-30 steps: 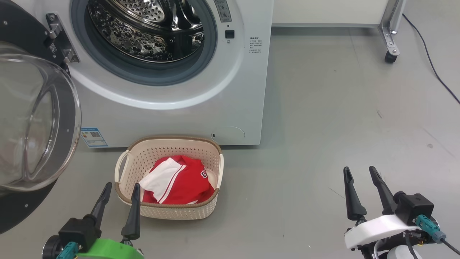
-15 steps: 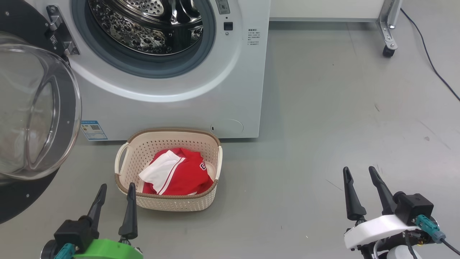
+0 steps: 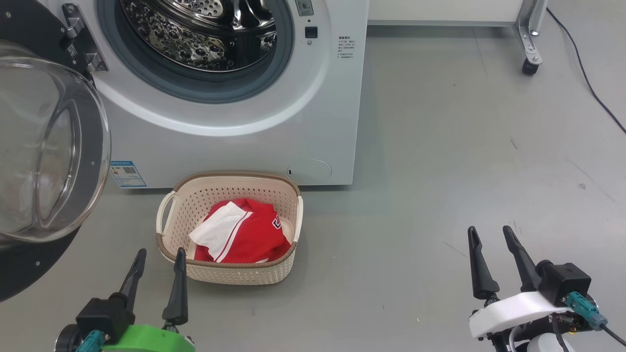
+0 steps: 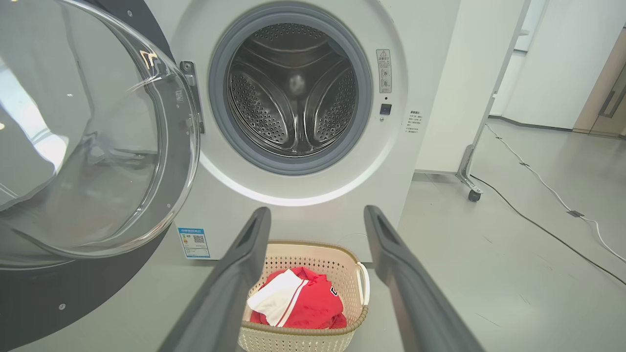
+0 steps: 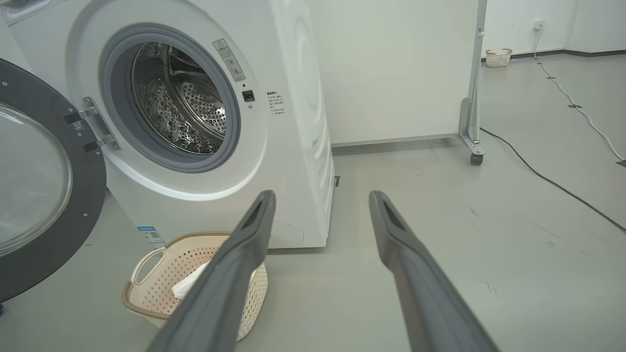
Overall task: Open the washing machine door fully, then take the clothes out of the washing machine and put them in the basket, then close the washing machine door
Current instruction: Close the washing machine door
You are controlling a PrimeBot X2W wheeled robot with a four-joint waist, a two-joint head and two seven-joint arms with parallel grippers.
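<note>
Red clothes (image 3: 244,237) sit heaped in the cream basket (image 3: 230,177), which stands on the floor (image 3: 440,171) just in front of the washing machine (image 3: 234,146). The drum (image 4: 293,93) looks bare in the left wrist view, so by my read it's door-closing time. The washing machine door (image 3: 44,146) hangs swung wide at the robot's left, glass bowl bulging toward us. The left gripper (image 3: 161,252) hovers well above and back from the basket, fingers spread apart, nothing between them. The right gripper (image 3: 489,230) is well off to the right over bare floor, fingers likewise apart and empty.

The left arm is the nearer one. Best play, I'd say: reach round the black rim at the edge farthest from the hinge (image 3: 83,44), bear on the rim rather than the glass, follow the door's arc round, steer clear of the basket, and press until it clicks home.
</note>
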